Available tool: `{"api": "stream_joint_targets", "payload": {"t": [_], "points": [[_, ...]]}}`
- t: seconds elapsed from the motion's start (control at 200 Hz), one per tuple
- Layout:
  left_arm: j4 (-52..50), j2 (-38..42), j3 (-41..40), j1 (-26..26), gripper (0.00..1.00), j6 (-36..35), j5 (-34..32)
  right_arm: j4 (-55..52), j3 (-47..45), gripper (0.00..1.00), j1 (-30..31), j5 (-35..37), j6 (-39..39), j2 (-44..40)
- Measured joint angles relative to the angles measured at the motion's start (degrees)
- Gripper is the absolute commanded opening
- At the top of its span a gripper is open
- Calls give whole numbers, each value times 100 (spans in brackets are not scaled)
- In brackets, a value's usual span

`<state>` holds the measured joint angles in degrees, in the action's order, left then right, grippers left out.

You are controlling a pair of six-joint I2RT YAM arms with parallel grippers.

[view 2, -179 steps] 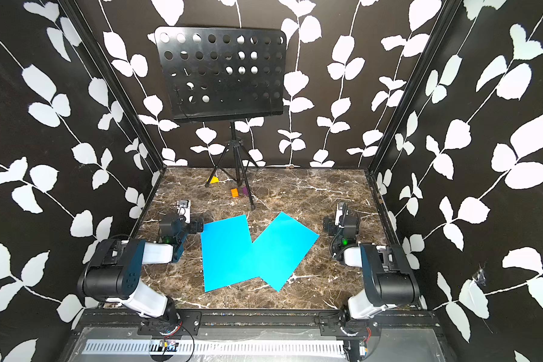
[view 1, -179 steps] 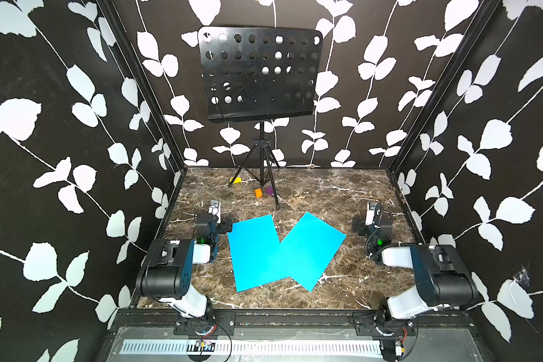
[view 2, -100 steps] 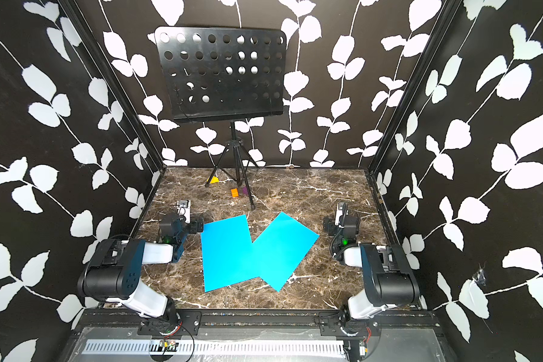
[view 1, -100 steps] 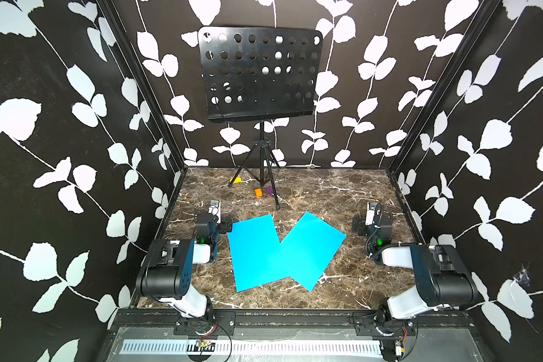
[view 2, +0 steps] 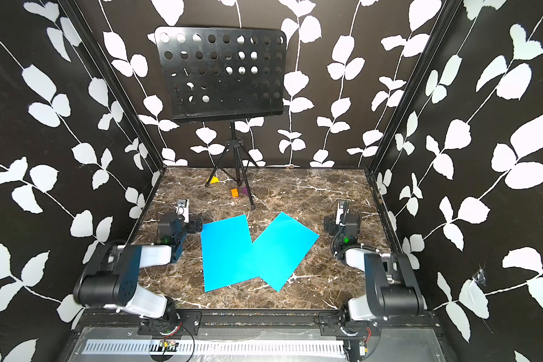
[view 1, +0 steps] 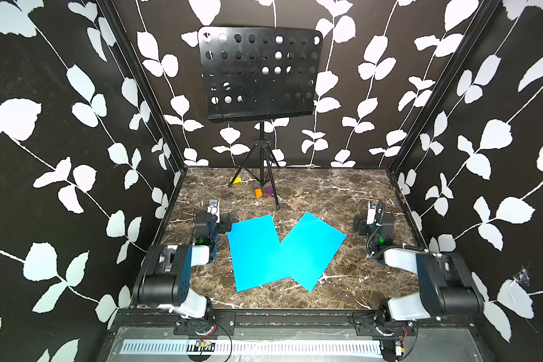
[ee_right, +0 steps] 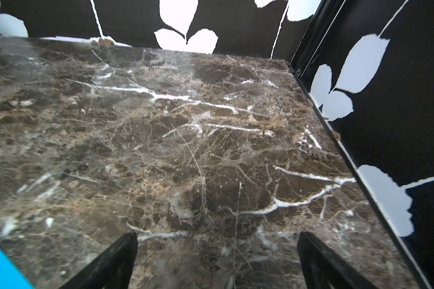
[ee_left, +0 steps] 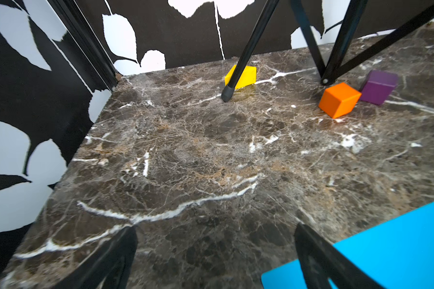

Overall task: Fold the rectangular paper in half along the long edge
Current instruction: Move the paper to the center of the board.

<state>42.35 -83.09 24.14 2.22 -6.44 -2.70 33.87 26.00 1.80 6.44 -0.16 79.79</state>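
Note:
Two bright blue rectangular paper sheets lie flat and overlapping in the middle of the marble table, shown in both top views. The left sheet (view 1: 253, 254) (view 2: 224, 254) is nearly square to the table; the right sheet (view 1: 314, 247) (view 2: 284, 246) is turned diagonally. Which one lies on top I cannot tell. My left gripper (view 1: 212, 221) (ee_left: 216, 232) hovers beside the left sheet's far left corner (ee_left: 398, 245), open and empty. My right gripper (view 1: 373, 223) (ee_right: 217, 237) sits to the right of the sheets, open over bare marble, with a sliver of blue paper (ee_right: 0, 265) at the edge of its wrist view.
A black music stand (view 1: 259, 73) on a tripod (view 1: 262, 169) occupies the back middle, one leg reaching forward (view 1: 276, 205). A yellow block (ee_left: 244, 76), an orange cube (ee_left: 340, 100) and a purple cube (ee_left: 378, 86) lie by its feet. Leaf-patterned walls close in three sides.

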Motion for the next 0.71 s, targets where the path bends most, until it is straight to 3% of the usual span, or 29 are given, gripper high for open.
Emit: {"api": "stream_joint_targets", "payload": {"t": [0.215, 0.405, 0.545, 0.705], "points": [[-1204, 1427, 407, 256, 99, 380, -39, -1657, 1064, 99, 380, 9, 398, -911], [-2013, 1851, 584, 1200, 99, 866, -87, -2734, 1554, 96, 1593, -31, 925, -1091], [-2520, 1998, 549, 1532, 99, 1429, -39, -3095, 1565, 85, 2682, -175, 1539, -817], [-2924, 2223, 352, 1843, 99, 1805, -35, -3169, 1604, 60, 3738, -365, 2315, -57]]}}
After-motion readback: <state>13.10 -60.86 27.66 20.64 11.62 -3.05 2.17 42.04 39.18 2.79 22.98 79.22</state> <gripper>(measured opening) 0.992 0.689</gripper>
